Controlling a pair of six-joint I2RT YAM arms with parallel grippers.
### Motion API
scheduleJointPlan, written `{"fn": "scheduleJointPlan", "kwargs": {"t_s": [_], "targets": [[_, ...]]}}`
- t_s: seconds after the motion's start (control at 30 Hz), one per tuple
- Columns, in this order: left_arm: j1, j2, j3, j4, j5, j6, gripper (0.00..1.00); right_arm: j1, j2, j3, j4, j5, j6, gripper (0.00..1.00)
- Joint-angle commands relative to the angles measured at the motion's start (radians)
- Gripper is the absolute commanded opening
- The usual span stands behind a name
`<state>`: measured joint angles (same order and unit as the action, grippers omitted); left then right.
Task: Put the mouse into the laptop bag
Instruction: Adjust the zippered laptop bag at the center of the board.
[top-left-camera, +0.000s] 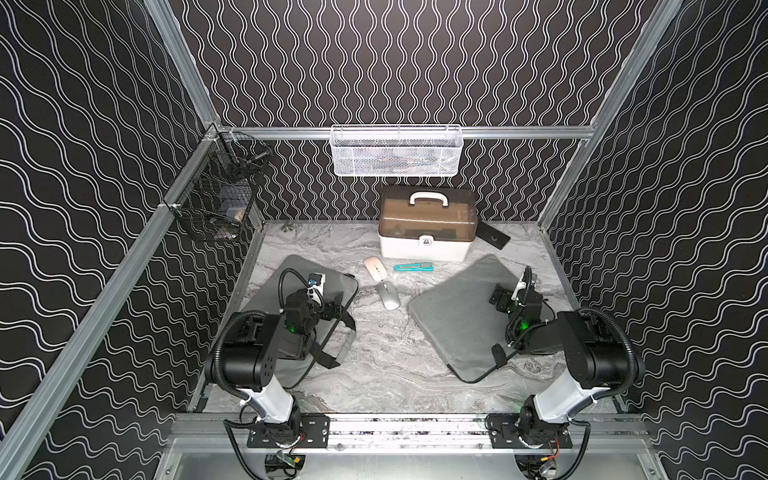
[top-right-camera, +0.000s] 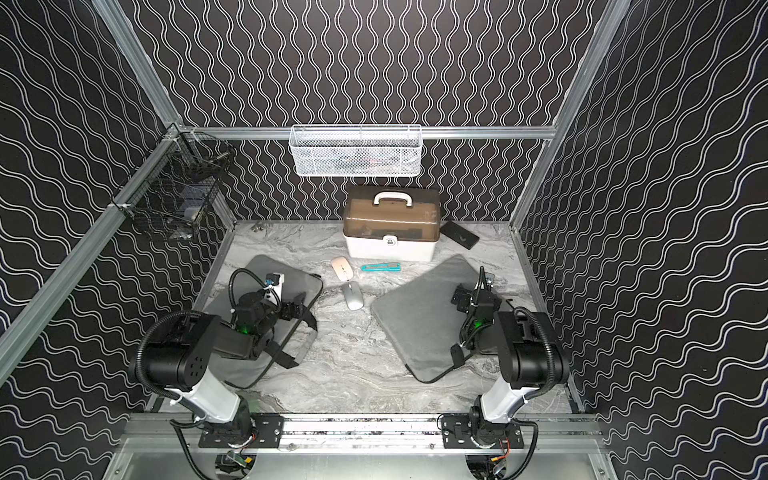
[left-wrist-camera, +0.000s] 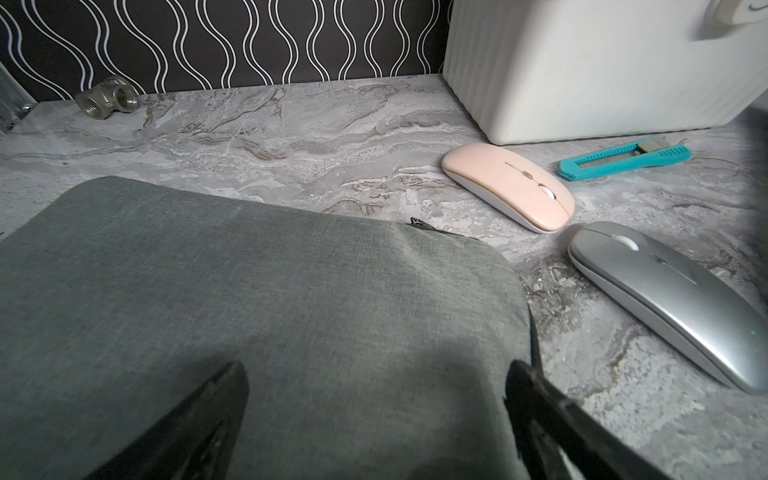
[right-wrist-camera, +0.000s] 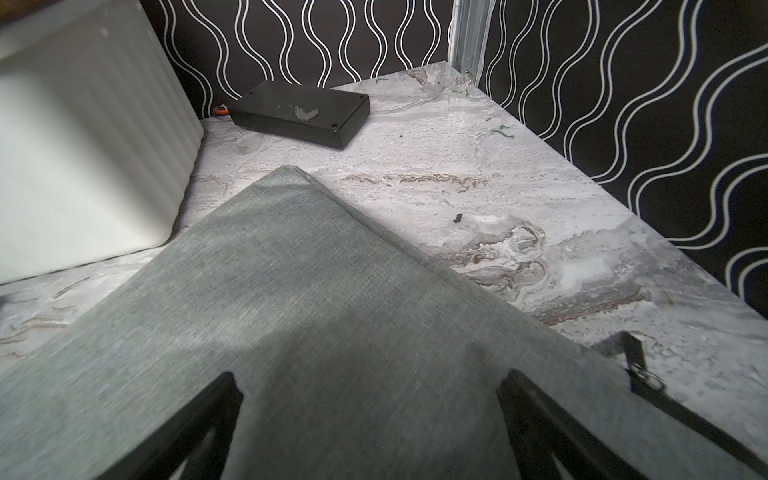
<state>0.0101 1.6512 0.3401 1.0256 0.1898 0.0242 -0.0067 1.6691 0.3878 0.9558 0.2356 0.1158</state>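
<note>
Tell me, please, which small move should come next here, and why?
Probably the left gripper should ease toward the silver mouse: its jaws are open and empty above one gray laptop bag, and that mouse lies on the table beside the bag's edge, nearer than the pink mouse.

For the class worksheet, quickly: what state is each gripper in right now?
Left gripper: open, empty, over the left laptop bag.
Right gripper: open, empty, over the right laptop bag.
</note>
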Motion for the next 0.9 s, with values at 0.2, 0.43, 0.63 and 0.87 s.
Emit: {"fn": "scheduleJointPlan", "kwargs": {"t_s": [0.2,0.43,0.63,0.87], "targets": [[0.002,0.005,0.005,0.049,0.008,0.017,0.99,0.001,-0.001,0.002,0.050,0.014,-0.003,1.00],[0.002,-0.026,-0.009,0.053,0.008,0.021,0.99,0.038,-0.039,-0.027,0.080,0.083,-0.022,1.00],[-0.013,-0.493,-0.056,-0.286,-0.204,-0.154,0.99,0.332,-0.409,-0.156,0.178,0.395,-0.121,1.00],[-0.012,-0.695,0.313,-1.111,-0.122,-0.404,0.99,0.312,-0.814,0.080,-0.718,-0.067,0.415,1.00]]}}
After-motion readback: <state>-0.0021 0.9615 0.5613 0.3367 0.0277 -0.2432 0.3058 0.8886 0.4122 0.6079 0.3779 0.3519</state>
